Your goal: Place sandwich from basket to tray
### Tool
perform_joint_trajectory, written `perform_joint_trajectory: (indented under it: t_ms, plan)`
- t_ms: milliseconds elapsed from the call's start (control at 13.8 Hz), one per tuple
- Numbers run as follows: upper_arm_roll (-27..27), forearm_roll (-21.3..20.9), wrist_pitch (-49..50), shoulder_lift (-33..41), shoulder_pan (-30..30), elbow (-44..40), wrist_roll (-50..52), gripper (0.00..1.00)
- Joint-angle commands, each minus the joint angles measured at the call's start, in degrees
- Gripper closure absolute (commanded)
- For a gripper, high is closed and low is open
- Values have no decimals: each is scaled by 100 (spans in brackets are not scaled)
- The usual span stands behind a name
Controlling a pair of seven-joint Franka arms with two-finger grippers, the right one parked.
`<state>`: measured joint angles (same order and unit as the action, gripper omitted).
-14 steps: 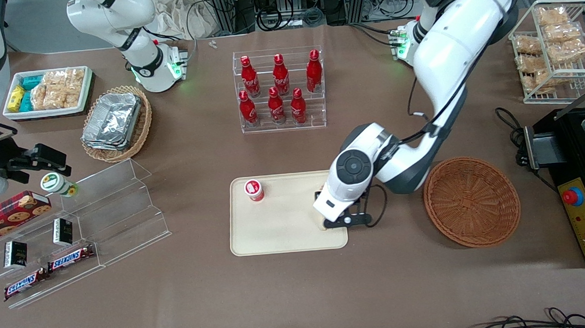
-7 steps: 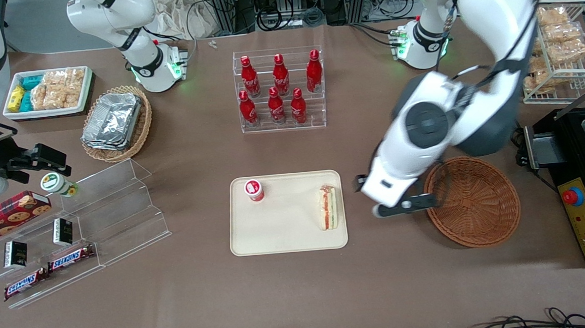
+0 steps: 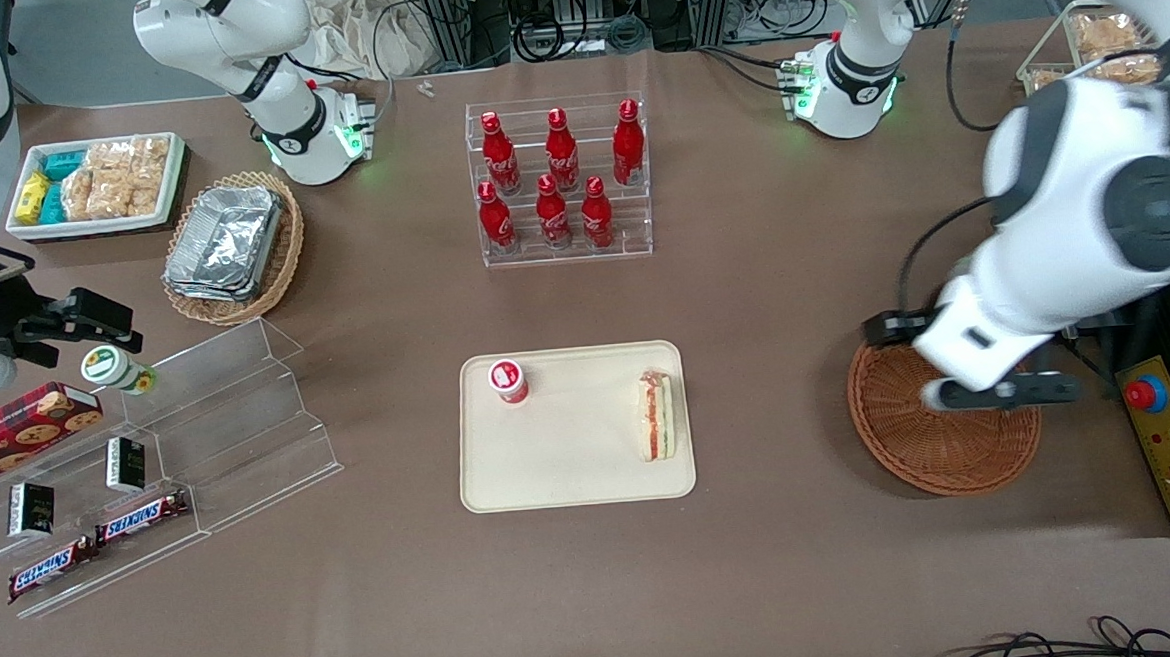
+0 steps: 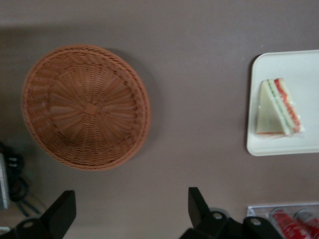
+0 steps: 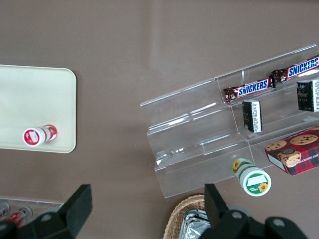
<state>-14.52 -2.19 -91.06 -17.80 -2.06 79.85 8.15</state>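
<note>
Locate the sandwich [image 3: 656, 416] on the tray [image 3: 572, 469]. It lies flat at the tray's 3 o'clock edge as the front view shows it, inside the rim, with the orange-red filling layer visible along one side. A small red-and-white capped container [image 3: 509, 381] stands on the same tray near its 10 o'clock corner, well apart from the sandwich.

Observe the end effector [image 4: 129, 211]. It hangs above the bench [image 3: 763, 289] over the basket [image 3: 912, 452], toward the working arm's end, well apart from the tray. Its fingers [image 4: 198, 205] are spread wide with nothing between them.

Note that the basket holds nothing. At 12 o'clock from the tray, a clear rack of red bottles [image 3: 559, 182] stands farther from the front camera.
</note>
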Motion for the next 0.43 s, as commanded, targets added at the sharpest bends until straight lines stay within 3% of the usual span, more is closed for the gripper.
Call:
perform_joint_trajectory:
  t_ms: [0, 217, 361]
  plan:
    - [694, 316, 114, 804, 13, 732, -1390, 0]
    - [1160, 175, 335, 805, -5, 698, -2210, 0]
    - [1197, -166, 326, 735, 4, 585, -2633, 0]
